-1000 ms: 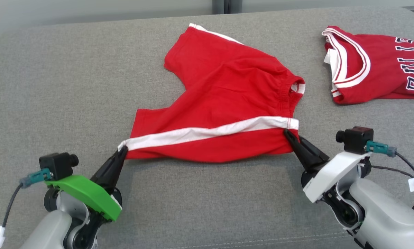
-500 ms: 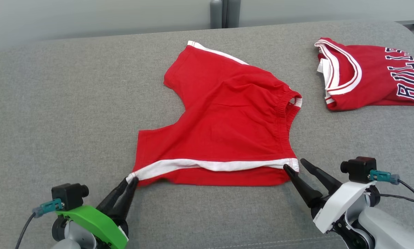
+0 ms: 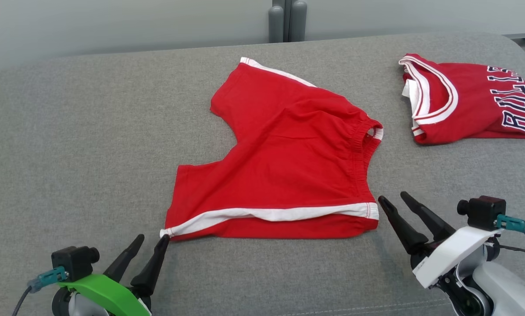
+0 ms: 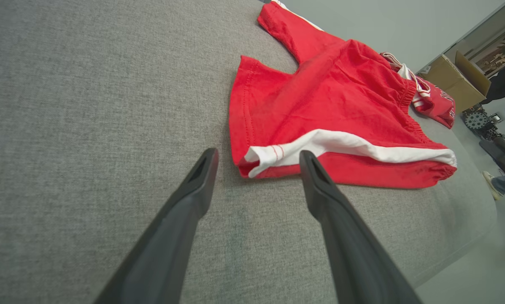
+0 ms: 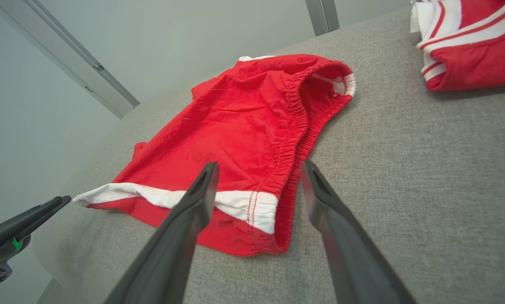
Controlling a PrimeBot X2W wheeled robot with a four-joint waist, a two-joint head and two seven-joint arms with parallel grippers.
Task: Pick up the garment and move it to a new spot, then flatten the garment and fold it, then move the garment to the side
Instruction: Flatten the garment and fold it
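Red shorts point(image 3: 284, 162) with white side stripes lie spread on the grey cushion, waistband toward the right, one leg reaching to the far middle. Their near edge is doubled over along the white stripe. My left gripper point(image 3: 150, 239) stands open just off the near left hem corner, holding nothing; from the left wrist that corner of the shorts point(image 4: 320, 114) lies just beyond the left gripper point(image 4: 256, 157). My right gripper point(image 3: 396, 198) is open beside the near waistband corner; from the right wrist that corner of the shorts point(image 5: 244, 126) lies just beyond the right gripper.
A folded red jersey point(image 3: 473, 98) with white trim and dark lettering lies at the far right of the grey cushion point(image 3: 82, 145). The cushion's near edge runs just behind my arms. A cardboard box point(image 4: 457, 80) stands off the far end.
Both grippers have opened and let go of the shorts' near corners, then drawn back slightly. The shorts came toward me and now lie flat. The head camera has tilted.
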